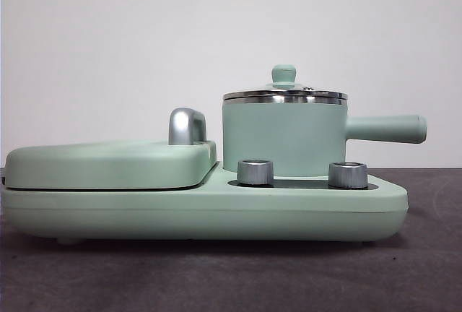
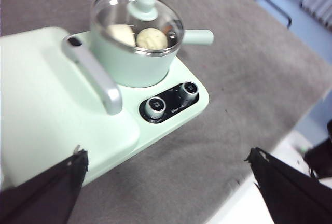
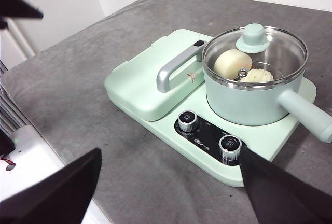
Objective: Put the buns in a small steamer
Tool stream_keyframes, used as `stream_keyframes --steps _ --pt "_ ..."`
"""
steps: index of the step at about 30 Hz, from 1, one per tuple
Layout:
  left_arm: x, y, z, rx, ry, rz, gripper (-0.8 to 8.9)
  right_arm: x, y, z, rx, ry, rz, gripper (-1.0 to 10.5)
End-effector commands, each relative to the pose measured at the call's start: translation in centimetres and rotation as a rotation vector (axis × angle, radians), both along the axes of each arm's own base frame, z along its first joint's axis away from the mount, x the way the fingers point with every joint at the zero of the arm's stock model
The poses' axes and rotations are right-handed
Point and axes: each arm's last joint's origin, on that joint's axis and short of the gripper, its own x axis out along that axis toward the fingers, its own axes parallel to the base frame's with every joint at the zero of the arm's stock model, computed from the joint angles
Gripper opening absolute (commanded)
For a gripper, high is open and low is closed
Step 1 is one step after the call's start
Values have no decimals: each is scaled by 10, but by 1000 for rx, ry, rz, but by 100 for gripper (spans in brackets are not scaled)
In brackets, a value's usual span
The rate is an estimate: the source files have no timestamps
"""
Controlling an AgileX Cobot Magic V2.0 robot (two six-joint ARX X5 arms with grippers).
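Observation:
The small steamer (image 1: 284, 135) stands on the right side of the mint-green cooker base, its long handle pointing right. Its glass lid (image 2: 141, 14) with the green knob is on. Through the lid I see both buns inside: the smooth oblong bun (image 3: 232, 62) and, beside it, the ribbed bun (image 3: 258, 74). They also show in the left wrist view as the smooth bun (image 2: 120, 33) and the ribbed bun (image 2: 151, 38). My left gripper (image 2: 167, 154) and my right gripper (image 3: 170, 154) are both open and empty, held back near the table's front edge. Neither arm shows in the front view.
A flat mint-green lidded grill plate (image 1: 108, 164) with a steel handle (image 3: 174, 68) fills the base's left side. Two steel knobs (image 1: 255, 172) (image 1: 347, 175) sit in front of the steamer. The grey table's (image 3: 129, 182) edge lies just below both grippers.

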Motion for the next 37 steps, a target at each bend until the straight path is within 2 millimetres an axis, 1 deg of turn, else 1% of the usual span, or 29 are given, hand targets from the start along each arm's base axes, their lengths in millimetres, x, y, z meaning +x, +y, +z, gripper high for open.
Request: stream_keyframes --steps 1,2,3,4,5,6,7,8,10,28,33,36,37 --pt "-9 9 -18 -66 42 58 494 0 0 3 1 -21 16 423" --pt "-11 11 -22 -70 44 69 486 0 0 3 -2 -24 17 423" --pt "-13 14 -27 -76 50 81 453 0 0 3 -4 -26 18 423" --pt "-15 16 -30 -81 50 84 371 0 0 3 -4 -27 18 423" --pt "-16 18 -32 -84 48 84 276 0 0 3 -4 -27 18 422" --pt "-17 19 -33 -87 44 84 144 0 0 3 -5 -26 18 393" --pt "-18 20 -33 -91 40 84 -15 -1 0 2 -8 -22 18 225" --pt "-19 20 -32 -93 35 88 27 -1 0 2 -14 -22 20 22" --pt "-18 20 -32 -96 31 90 7 -1 0 2 -28 -36 23 14" --pt "-17 19 -30 -119 10 90 7 0 0 3 -18 -43 18 13" --pt "-17 23 -41 -126 2 133 7 0 0 3 -18 -43 18 14" --pt "-12 26 -57 -119 3 216 7 0 0 3 -18 -44 18 14" --pt "-8 28 -66 -104 -21 253 7 0 0 3 -18 -44 18 14"
